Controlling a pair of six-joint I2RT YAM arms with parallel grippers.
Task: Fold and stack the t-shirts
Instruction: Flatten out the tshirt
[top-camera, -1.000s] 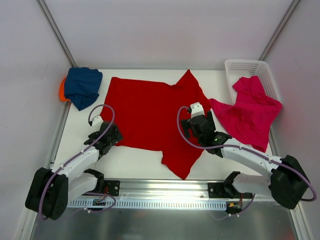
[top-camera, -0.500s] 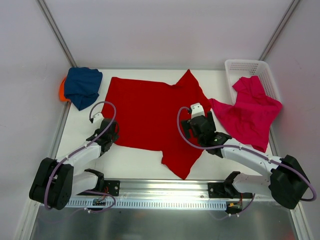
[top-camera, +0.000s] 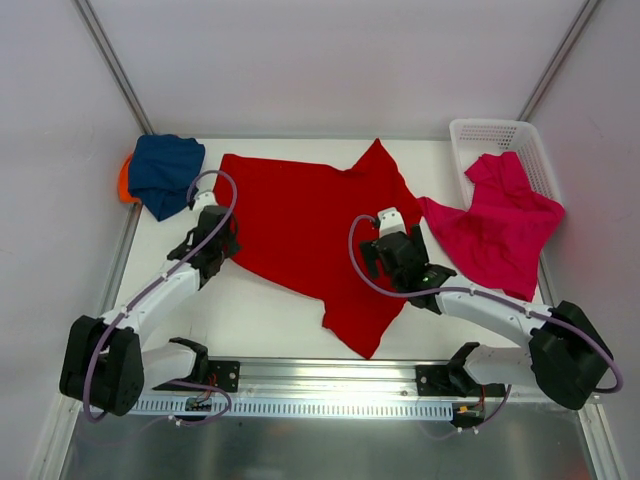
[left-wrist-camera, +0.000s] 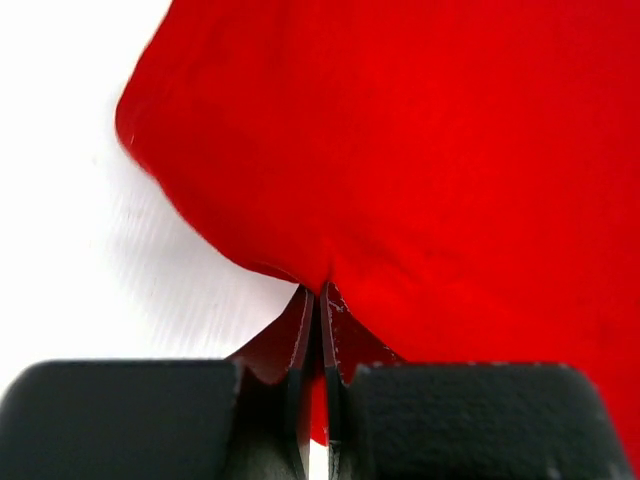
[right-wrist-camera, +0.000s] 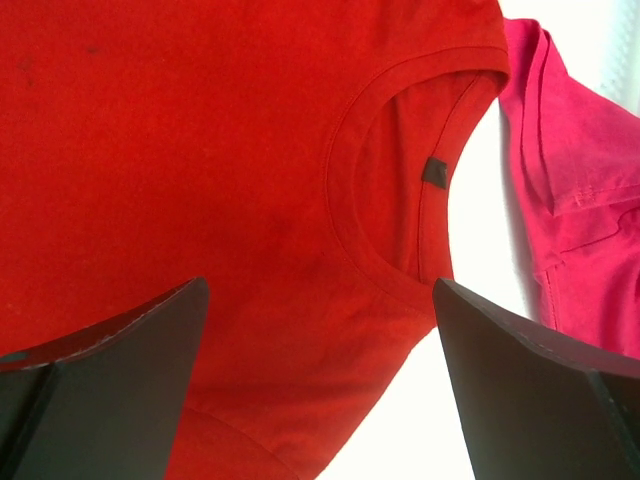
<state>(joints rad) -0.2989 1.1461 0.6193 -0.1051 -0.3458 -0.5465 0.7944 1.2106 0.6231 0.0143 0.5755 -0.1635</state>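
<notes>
1. Left wrist view: the left gripper (left-wrist-camera: 320, 295) is clamped tight on a pinch of the red t-shirt (left-wrist-camera: 420, 150) at its near left edge.
2. From that pinch the cloth spreads ahead and rightward; its long axis runs left to right across the table (top-camera: 260, 320).
3. The right gripper (right-wrist-camera: 320, 285) hangs with its jaws wide apart just over the collar (right-wrist-camera: 400, 190), holding nothing.
4. Any fold probably carries the near left corner toward the far edge, so the left arm leads.
5. The pink t-shirt (top-camera: 500, 225) drapes from the basket (top-camera: 490, 130); the navy t-shirt (top-camera: 165, 172) lies far left.
</notes>
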